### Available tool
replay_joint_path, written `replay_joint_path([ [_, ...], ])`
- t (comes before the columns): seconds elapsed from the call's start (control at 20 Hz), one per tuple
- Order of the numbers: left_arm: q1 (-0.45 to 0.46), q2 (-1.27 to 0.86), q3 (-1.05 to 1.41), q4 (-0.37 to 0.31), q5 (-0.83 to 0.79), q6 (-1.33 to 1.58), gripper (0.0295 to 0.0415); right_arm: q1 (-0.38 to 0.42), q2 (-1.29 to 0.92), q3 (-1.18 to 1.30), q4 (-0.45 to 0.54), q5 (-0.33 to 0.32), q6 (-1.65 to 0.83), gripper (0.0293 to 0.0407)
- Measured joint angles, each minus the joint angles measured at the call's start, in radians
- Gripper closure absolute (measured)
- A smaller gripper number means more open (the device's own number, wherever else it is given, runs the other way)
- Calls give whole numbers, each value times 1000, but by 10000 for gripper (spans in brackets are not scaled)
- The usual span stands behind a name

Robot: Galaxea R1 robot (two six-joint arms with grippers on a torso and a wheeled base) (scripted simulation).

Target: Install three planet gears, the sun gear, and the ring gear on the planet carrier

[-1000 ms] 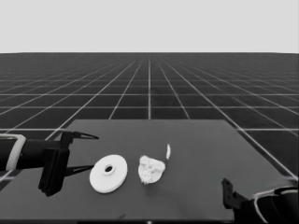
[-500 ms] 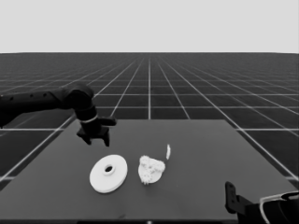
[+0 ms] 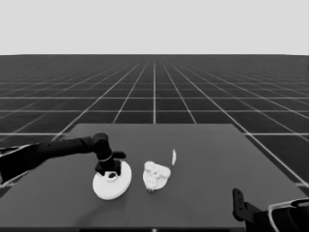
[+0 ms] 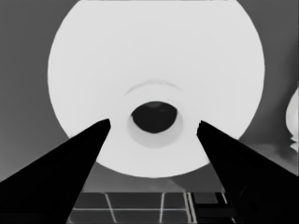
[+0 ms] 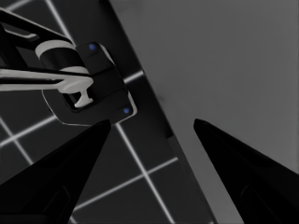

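Note:
The larger round part (image 3: pixel 115 186), the ring gear, lies flat at the table's front left. My left gripper (image 3: pixel 110 172) stands right over its hub, open. In the left wrist view the larger round part (image 4: pixel 154 70) fills the picture, and the left gripper (image 4: pixel 153 125) has one finger on each side of the raised hub and its hole. Just right of it lies the smaller round part (image 3: pixel 155 175), the planet carrier, with small toothed gears bunched on top; its edge (image 4: pixel 294 122) also shows in the left wrist view. My right gripper (image 3: pixel 239 206) waits open at the front right corner.
A thin white piece (image 3: pixel 174 156) stands just behind and to the right of the smaller round part. The right wrist view shows the table's corner edge (image 5: pixel 154 98), the floor grid and dark machinery (image 5: pixel 84 88) with blue lights.
The left arm left its waiting place at the left edge, swung up over the table's back left, then came down over the larger round part's hub. The parts have not moved.

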Motion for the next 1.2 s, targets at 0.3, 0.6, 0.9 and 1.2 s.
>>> replay_joint_path([
  [0.3, 7, 4, -11, 7, -6, 5, 362, 0, 0, 0, 0, 0, 0, 315],
  [0.6, 7, 4, -11, 7, -6, 5, 362, 0, 0, 0, 0, 0, 0, 315],
  [0.9, -400, -45, 119, -368, 159, -54, 362, 0, 0, 0, 0, 0, 0, 315],
  [1.2, -412, 120, 39, -383, 149, -223, 362, 0, 0, 0, 0, 0, 0, 315],
])
